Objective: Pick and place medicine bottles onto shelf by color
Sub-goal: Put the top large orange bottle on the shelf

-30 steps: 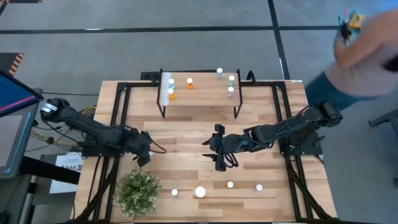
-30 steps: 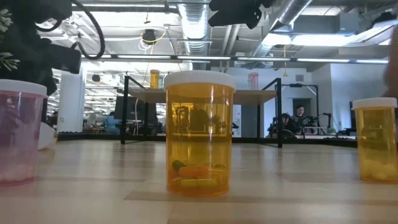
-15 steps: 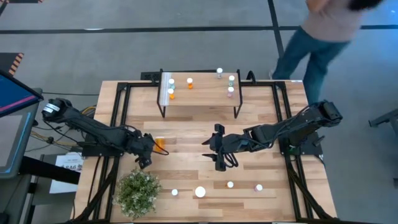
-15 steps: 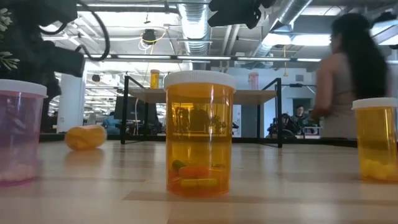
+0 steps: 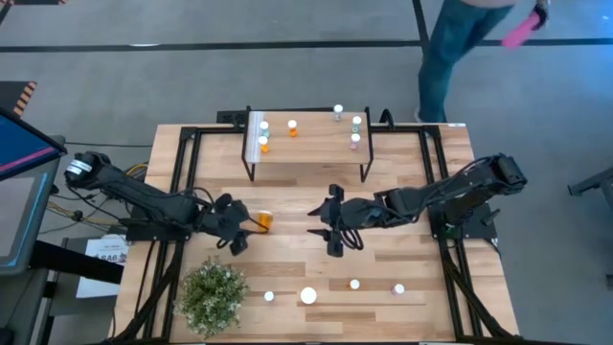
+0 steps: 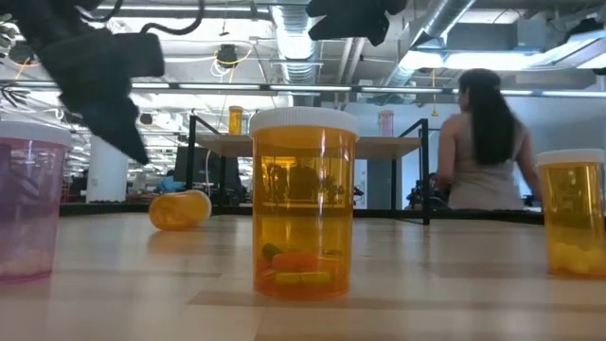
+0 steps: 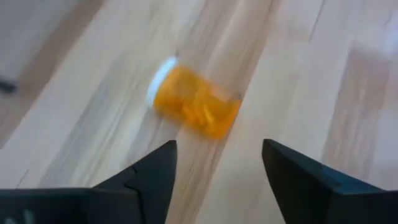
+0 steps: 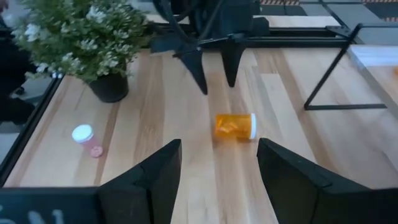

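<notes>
A small orange medicine bottle with a white cap lies on its side on the tabletop, also seen in the left wrist view and the low view. My left gripper stands open just short of it, on its left, touching nothing. My right gripper is open at mid-table, to the bottle's right, pointing at it. The shelf stands at the far edge with orange bottles at its left and teal and pink ones at its right, all upright.
Near the front edge stand a potted plant and several upright bottles, among them a large orange one, a pink one and another orange one. A person walks beyond the table's far right corner.
The orange bottle has come out from under my left gripper lying on its side and has rolled toward the table's right. My left gripper has moved to the right after it and tipped up. The person has moved along behind the table.
</notes>
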### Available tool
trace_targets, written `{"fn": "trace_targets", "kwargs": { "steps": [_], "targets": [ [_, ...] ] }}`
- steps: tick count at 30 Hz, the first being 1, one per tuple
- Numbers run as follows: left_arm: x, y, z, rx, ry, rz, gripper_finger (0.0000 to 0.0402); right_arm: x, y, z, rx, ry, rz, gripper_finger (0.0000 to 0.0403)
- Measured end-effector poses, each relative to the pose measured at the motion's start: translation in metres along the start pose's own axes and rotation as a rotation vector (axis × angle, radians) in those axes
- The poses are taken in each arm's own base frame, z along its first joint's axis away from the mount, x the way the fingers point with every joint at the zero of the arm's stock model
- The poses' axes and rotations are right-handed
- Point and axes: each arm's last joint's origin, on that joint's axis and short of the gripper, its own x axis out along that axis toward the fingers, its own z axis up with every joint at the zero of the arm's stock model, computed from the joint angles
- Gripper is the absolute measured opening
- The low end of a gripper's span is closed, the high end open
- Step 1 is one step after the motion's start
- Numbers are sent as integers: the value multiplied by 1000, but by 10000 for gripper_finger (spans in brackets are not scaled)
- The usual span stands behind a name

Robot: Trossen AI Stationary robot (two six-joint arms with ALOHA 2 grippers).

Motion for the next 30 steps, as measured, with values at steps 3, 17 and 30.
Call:
{"fn": "trace_targets", "kwargs": {
  "steps": [3, 17, 30],
  "targets": [
    [2, 0, 8, -40, -83, 7, 254, 1, -5, 0, 18, 2, -12, 230],
    [40, 3, 19, -271, -73, 55, 318, 3, -15, 0, 85, 12, -42, 230],
    [82, 10, 12, -387, 69, 97, 317, 3, -15, -2, 83, 38, -45, 230]
  ]
}}
